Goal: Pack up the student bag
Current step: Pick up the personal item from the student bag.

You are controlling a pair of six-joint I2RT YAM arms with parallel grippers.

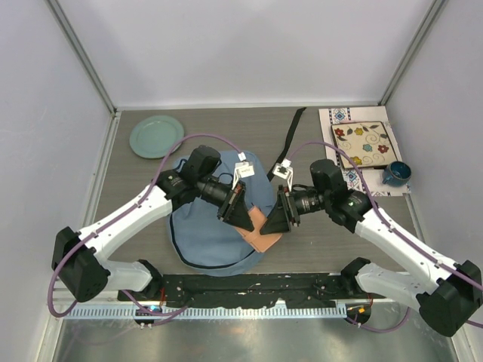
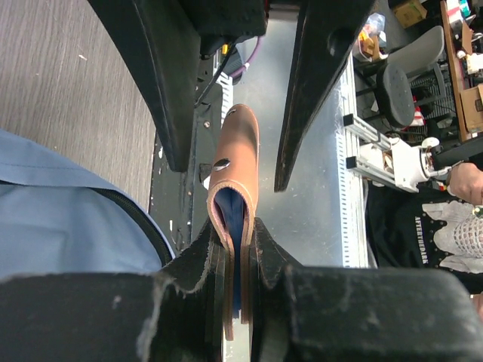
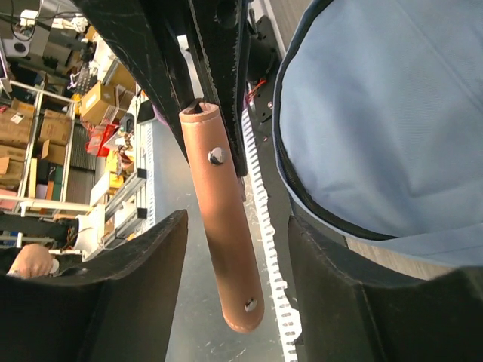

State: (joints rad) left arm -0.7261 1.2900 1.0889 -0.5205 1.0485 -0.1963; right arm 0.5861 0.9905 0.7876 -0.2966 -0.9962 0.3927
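The student bag [image 1: 200, 234], light blue-grey, lies on the table between the arms, with a black strap [image 1: 291, 136] trailing to the back. It also shows in the left wrist view [image 2: 68, 219] and the right wrist view [image 3: 377, 113]. My left gripper [image 1: 240, 213] [image 2: 240, 249] is shut on one end of a brown leather pouch [image 1: 262, 231] [image 2: 238, 162] with a blue lining, held over the bag's right edge. My right gripper [image 1: 279, 219] [image 3: 238, 275] is open, its jaws on either side of the pouch's other end [image 3: 223, 241] without touching it.
A green plate [image 1: 156, 136] lies at the back left. At the back right, a floral tile [image 1: 362, 143] lies on a patterned mat with a blue cup [image 1: 395, 173] beside it. Grey walls close in the table on three sides.
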